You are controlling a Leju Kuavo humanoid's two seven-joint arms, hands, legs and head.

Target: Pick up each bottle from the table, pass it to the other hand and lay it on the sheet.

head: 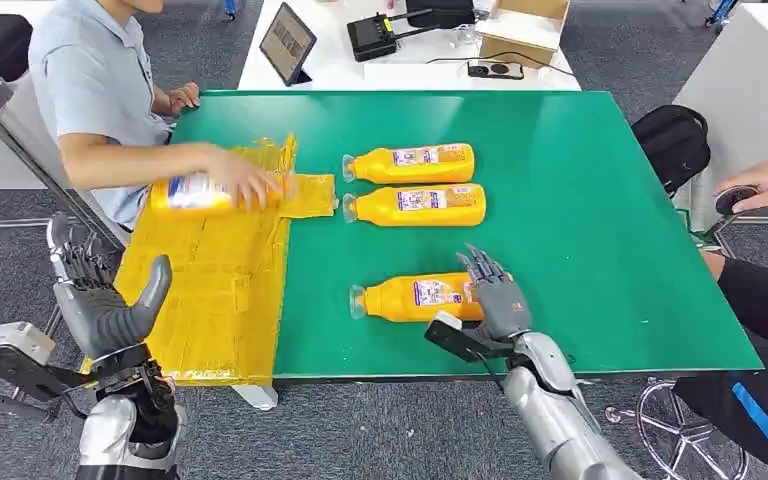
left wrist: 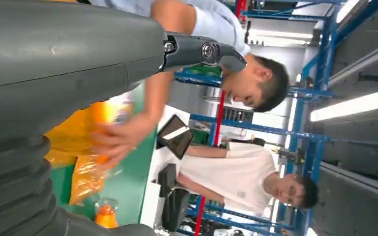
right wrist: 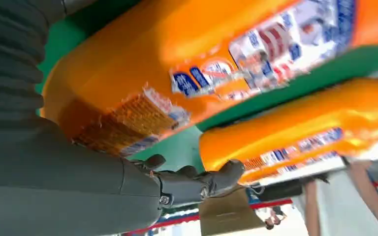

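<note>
Three orange bottles with white labels lie on the green table: two side by side at the middle, one nearer me. My right hand is at the base end of the near bottle, fingers spread over it, not closed. In the right wrist view that bottle lies close against the palm, with the thumb stretched out beside it. A person's hand holds a fourth bottle on the yellow sheet. My left hand is raised and open by the sheet's left edge.
The seated person at the left leans over the sheet's far end. Another person's hand rests at the right, beside a black backpack. A tablet, a black device and a cardboard box stand on the white table behind.
</note>
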